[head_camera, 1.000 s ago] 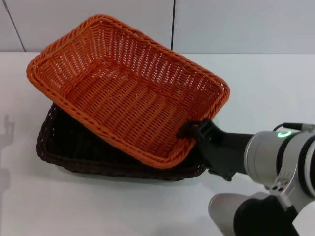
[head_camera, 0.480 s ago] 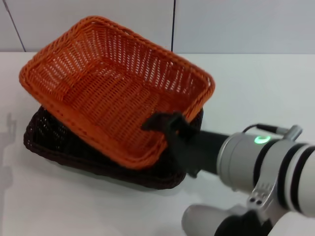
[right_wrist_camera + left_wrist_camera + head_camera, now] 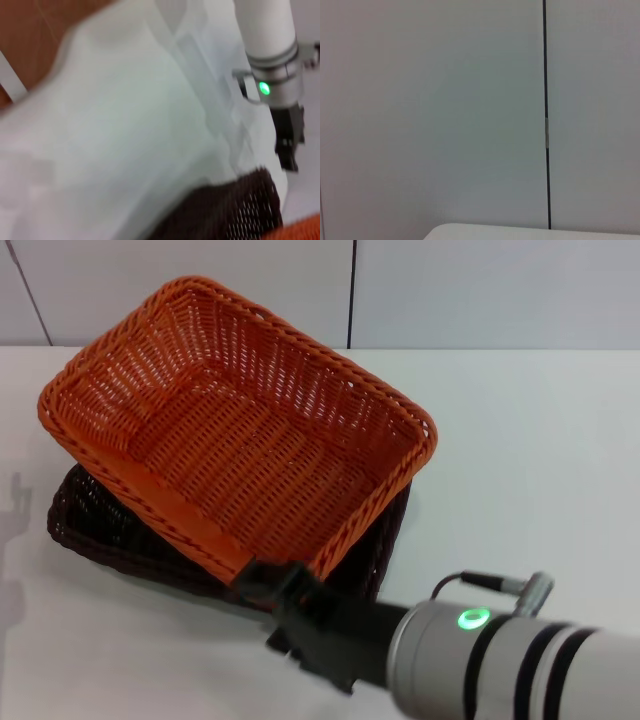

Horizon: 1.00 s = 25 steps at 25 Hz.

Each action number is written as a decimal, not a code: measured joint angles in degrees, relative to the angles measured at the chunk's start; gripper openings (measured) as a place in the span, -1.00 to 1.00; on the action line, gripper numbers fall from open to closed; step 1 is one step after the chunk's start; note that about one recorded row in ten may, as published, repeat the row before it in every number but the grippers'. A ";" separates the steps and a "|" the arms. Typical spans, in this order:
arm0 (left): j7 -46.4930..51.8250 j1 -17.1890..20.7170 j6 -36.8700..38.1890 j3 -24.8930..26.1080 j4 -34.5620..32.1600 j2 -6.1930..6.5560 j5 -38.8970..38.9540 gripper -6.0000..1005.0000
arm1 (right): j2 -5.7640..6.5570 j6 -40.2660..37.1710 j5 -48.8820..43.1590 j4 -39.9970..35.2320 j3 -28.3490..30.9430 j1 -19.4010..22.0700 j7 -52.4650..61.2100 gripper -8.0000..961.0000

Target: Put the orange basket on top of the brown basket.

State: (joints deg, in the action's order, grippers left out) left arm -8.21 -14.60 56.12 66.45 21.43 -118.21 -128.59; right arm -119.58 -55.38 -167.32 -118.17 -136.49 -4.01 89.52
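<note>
Swung round in the last second: orange basket (image 3: 240, 440), now in the left middle of the frame, lying over the brown basket (image 3: 90, 525) but tipped, not flat yet. Right gripper (image 3: 268, 585) slid down to the bottom middle, right at the low near rim. Hard to tell whether clamped on that rim or let go. Nearly stacked; just needs settling flat. Left gripper in sight only in the right wrist view.
</note>
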 joint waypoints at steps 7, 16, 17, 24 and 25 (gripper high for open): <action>0.35 0.49 0.18 0.00 -0.02 0.00 -0.05 0.41 | -0.06 7.40 0.00 2.16 -2.06 -0.35 0.99 0.29; 0.44 0.63 1.08 0.43 0.58 -0.12 0.21 0.41 | 0.08 54.61 3.93 13.56 13.53 1.67 33.50 0.29; 0.45 0.63 1.26 0.44 0.64 -0.13 0.23 0.41 | 0.15 59.22 6.29 15.83 15.53 2.83 36.91 0.29; 1.85 0.54 3.26 0.06 0.81 -0.25 0.10 0.41 | 0.49 94.64 39.66 37.62 23.75 8.55 45.87 0.29; 1.85 0.54 3.26 0.06 0.81 -0.25 0.10 0.41 | 0.49 94.64 39.66 37.62 23.75 8.55 45.87 0.29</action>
State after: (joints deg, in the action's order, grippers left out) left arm -6.36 -14.06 59.38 66.51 22.24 -118.46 -128.49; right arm -119.08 39.25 -127.66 -80.55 -112.75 4.54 135.39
